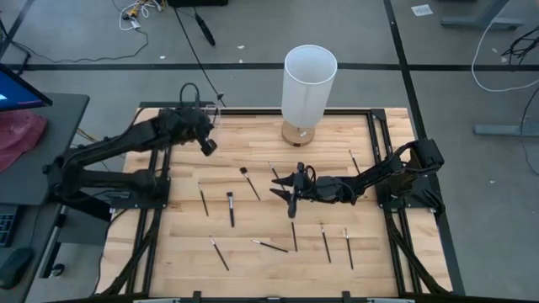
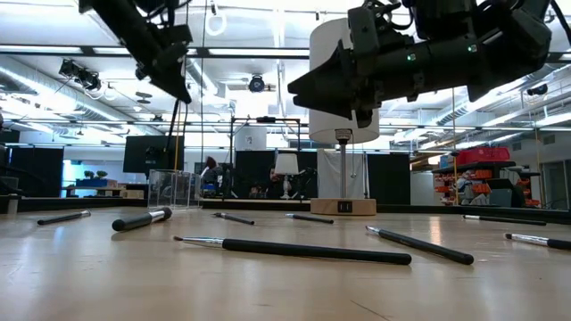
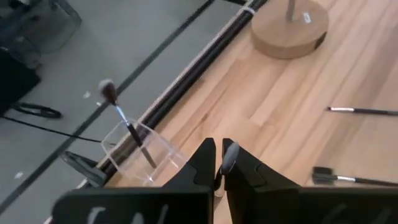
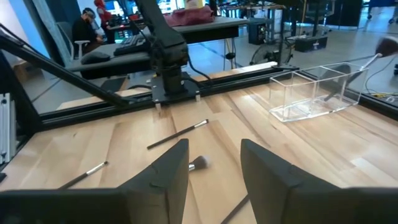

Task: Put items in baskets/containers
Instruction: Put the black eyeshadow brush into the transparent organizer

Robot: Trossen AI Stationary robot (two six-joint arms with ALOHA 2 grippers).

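Clear container (image 3: pixel 140 152) far left holds one brush (image 3: pixel 127 127); left gripper (image 3: pixel 217 165) above it pinches another brush (image 3: pixel 227 157); right gripper (image 4: pixel 214 165) gapes mid-worktop (image 1: pixel 253 223)

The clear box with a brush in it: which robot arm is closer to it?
Left. The left gripper hangs right beside the clear box, holding a brush. The right gripper is far off, mid-table.

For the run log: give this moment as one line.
left gripper: shut on brush, by clear container | container: one brush inside | right gripper: open, empty, above loose brushes mid-table
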